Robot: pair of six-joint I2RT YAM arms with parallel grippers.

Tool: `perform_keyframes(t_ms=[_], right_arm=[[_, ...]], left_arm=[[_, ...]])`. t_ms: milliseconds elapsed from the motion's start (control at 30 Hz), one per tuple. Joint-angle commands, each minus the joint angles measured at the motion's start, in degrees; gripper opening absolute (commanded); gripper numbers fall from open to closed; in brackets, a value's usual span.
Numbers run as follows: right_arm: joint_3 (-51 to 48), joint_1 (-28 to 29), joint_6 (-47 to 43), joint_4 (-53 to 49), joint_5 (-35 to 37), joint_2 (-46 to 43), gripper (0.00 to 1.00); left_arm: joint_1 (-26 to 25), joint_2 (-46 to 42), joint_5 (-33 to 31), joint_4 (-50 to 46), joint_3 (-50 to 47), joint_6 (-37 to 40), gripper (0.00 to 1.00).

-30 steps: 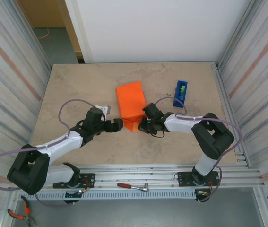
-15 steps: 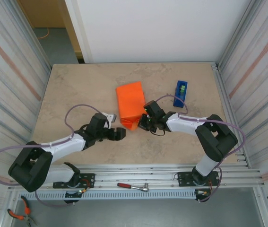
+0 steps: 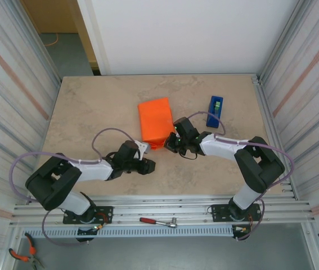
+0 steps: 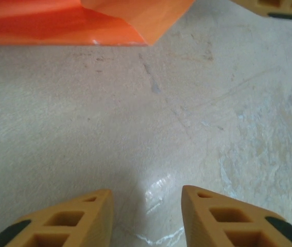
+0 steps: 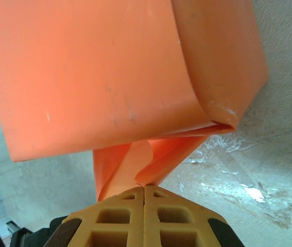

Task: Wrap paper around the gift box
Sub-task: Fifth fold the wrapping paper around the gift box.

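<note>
Lying low, left arm: forearm stretched rightward along the front of the table.
Left hand: fingers parted, bare table between them, just short of the paper.
Right arm: elbow bent, forearm reaching left.
Right hand: clenched on the paper's near flap.
Paper: folded boxy bundle, mid-table.
Dispenser: farther right, apart.

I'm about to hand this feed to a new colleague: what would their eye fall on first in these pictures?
The bright orange paper, folded into a parcel mid-table, stands out at once. The right gripper is shut on its near flap, while the left gripper hangs open over bare table, holding nothing. A blue tape dispenser sits to the parcel's right.
</note>
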Motion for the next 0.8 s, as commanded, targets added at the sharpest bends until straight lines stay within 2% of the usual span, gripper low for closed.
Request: perform_keyframes(t_ms=[0,200,467,600,767], right_arm=[[-0.1,-0.4,1.1,0.6,-1.1,-1.7,0.0],[-0.1,-0.8,1.0,0.6,-1.7,-1.7,0.0],[-0.1,-1.3,0.8,0.3,-2.8,-2.2,0.0],[-2.4,-2.4,0.0,0.0,-1.6,-5.6,0.22],[-6.8,-4.1,-1.0,-0.2,0.1,-9.7,0.26]], left_arm=[[-0.8,3.0,1.1,4.7,3.0,-0.2,0.37],[-1.0,7.7,0.2,7.2,6.5,-1.3,0.33],[-0.7,11.5,-5.9,7.1,11.1,-0.4,0.3],[-0.2,11.9,-7.5,6.2,13.3,0.3,0.29],[0.7,11.9,-7.2,4.9,15.7,1.1,0.29]])
